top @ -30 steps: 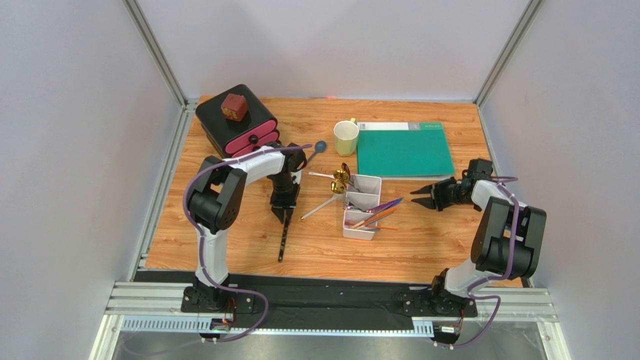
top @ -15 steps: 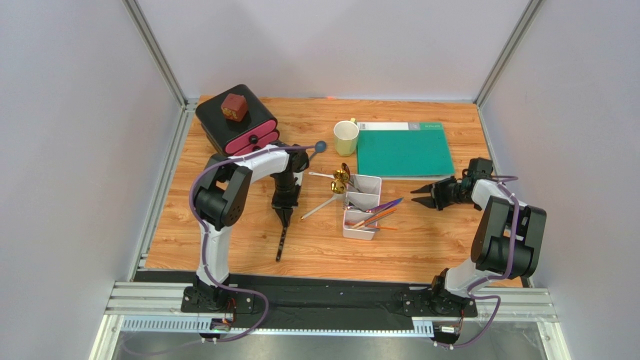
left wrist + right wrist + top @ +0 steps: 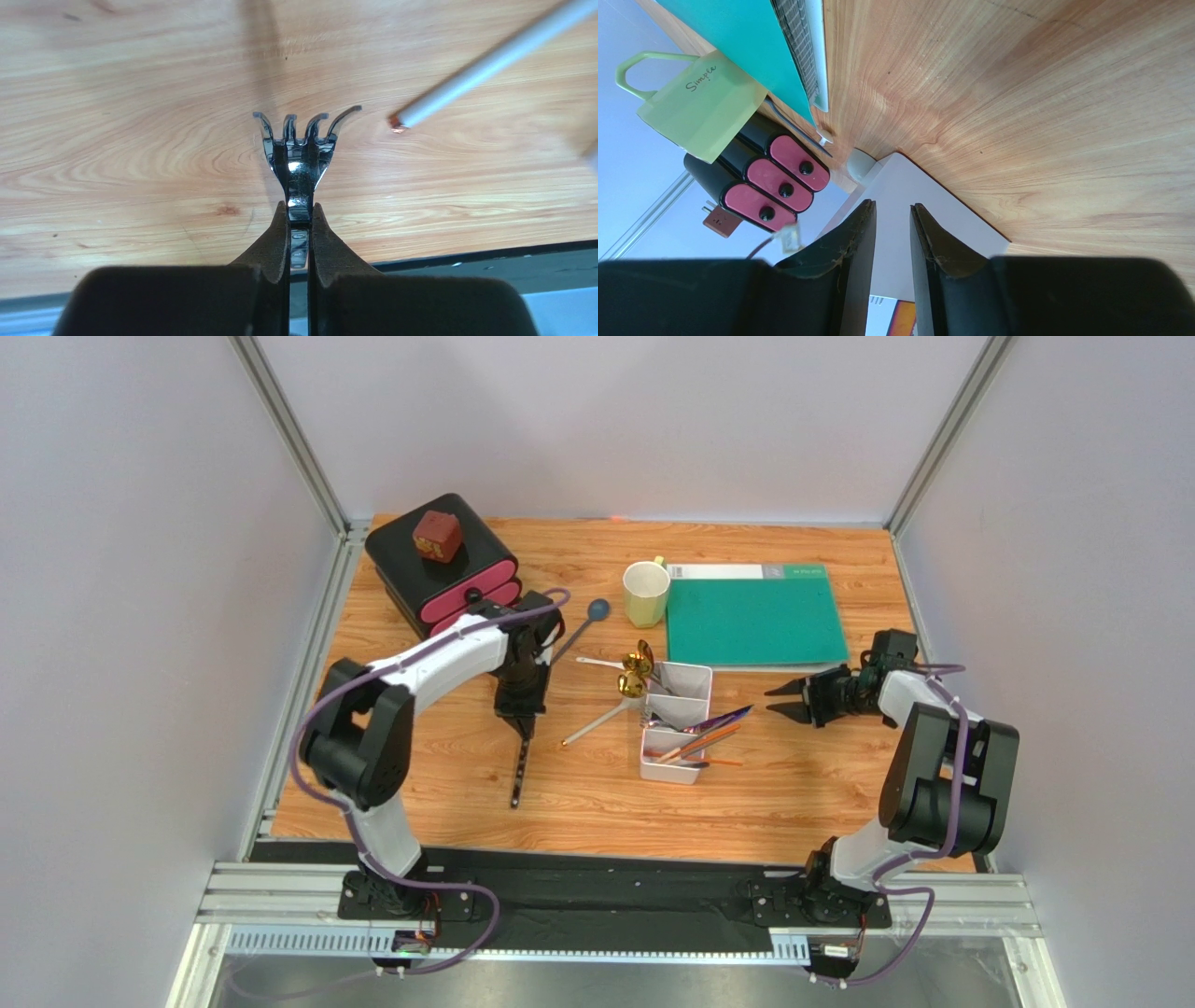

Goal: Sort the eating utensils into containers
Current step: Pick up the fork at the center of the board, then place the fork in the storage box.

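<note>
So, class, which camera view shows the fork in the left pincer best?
Left wrist: the fork shows four tines and its neck close up, clamped in the left pincer. The top view gives only a thin dark strip; the right wrist view misses it.

The part-open gripper [image 3: 892, 210] points at the white tray [image 3: 955, 227] on the wooden table [image 3: 1053, 105].
</note>
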Controlling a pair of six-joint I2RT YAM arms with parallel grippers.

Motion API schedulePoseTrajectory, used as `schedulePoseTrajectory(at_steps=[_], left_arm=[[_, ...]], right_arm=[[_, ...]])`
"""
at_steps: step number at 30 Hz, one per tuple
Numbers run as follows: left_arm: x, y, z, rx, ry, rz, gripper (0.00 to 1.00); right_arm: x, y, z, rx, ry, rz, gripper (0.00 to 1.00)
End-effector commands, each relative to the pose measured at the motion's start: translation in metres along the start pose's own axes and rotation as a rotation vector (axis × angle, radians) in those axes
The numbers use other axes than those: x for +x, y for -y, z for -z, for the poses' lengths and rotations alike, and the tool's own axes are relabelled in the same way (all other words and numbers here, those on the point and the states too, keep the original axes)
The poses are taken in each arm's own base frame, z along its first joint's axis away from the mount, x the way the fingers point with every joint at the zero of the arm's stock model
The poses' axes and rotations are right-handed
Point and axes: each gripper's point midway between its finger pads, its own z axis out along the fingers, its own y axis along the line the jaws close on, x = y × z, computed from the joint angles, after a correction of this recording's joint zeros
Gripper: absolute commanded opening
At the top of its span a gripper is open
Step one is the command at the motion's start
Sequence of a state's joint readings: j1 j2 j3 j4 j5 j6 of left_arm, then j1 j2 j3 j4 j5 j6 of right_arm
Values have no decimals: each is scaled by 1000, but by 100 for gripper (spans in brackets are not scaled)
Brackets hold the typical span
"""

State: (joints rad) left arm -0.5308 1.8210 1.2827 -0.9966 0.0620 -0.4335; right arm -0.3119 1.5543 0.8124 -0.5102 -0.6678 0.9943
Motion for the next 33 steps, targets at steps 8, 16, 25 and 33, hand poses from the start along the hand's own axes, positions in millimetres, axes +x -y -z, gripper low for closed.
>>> schedulePoseTrajectory(at_steps=[8, 16, 25, 33], left_arm=[[-102, 64, 170, 279, 722, 24, 0], [-123, 112, 254, 618, 903, 106, 0], [-109, 150, 266, 841, 861, 150, 0], [-86, 184, 253, 855, 879, 100, 0]], right_arm=[[6, -31, 0, -53, 19, -27, 29], [11, -34, 2, -53, 20, -45, 28], [19, -14, 3, -25, 24, -18, 28], [24, 5, 0, 1, 18, 3, 29]])
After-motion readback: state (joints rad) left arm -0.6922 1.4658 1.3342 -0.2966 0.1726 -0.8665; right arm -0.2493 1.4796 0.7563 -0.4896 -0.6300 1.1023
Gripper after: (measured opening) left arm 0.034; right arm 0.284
